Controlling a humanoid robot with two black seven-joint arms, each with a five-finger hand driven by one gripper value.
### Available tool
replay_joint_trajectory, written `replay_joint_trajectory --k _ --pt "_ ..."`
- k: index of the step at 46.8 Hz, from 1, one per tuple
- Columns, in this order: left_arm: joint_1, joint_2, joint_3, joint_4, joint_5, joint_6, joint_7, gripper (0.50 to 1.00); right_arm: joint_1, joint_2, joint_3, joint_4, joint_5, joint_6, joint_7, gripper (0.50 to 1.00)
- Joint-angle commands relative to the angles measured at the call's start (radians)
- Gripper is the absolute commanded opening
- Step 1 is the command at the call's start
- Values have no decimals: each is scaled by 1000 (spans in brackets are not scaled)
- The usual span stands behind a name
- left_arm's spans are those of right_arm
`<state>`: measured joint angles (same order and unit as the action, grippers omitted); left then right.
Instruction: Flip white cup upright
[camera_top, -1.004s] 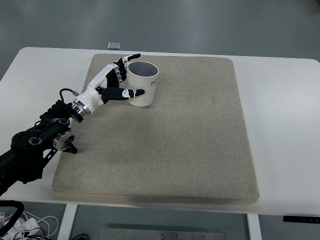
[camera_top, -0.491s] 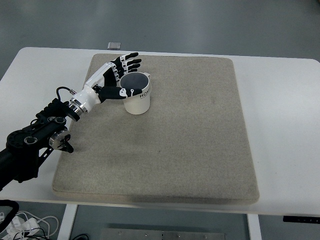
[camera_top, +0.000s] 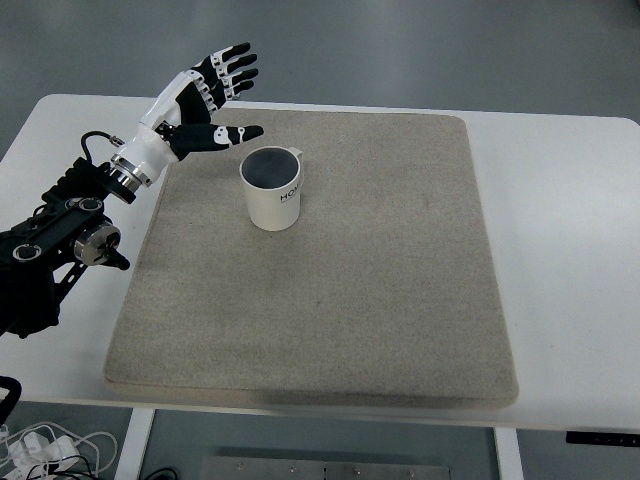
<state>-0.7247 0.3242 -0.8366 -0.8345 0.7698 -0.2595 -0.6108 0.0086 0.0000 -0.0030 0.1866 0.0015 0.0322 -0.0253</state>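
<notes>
We see the cup (camera_top: 272, 189) standing mouth-up on the mat (camera_top: 400, 300), apart from our left hand (camera_top: 200, 100), whose fingers are spread and empty; it looks light, rigid and smooth-sided, best gripped around the body.

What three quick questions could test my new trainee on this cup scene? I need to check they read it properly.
1. True or false: the white cup stands upright, opening up.
2. What does the cup rest on? A) bare white table B) beige mat C) the left hand
3. Fill in: the left hand has its fingers ____ and holds nothing.

Key: 1 true. 2 B, the beige mat. 3 spread.
</notes>
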Motion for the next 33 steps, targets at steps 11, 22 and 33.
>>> replay_joint_trajectory --k 11,22,33 --pt "-96 0 -27 43 -228 35 0 992 -1 0 0 -1 0 0 1 952" --pt "-156 -1 -27 150 -378 40 0 992 -1 0 0 1 0 0 1 952" --pt "-177 -11 -18 265 -449 39 54 992 1 0 2 -1 0 0 1 952"
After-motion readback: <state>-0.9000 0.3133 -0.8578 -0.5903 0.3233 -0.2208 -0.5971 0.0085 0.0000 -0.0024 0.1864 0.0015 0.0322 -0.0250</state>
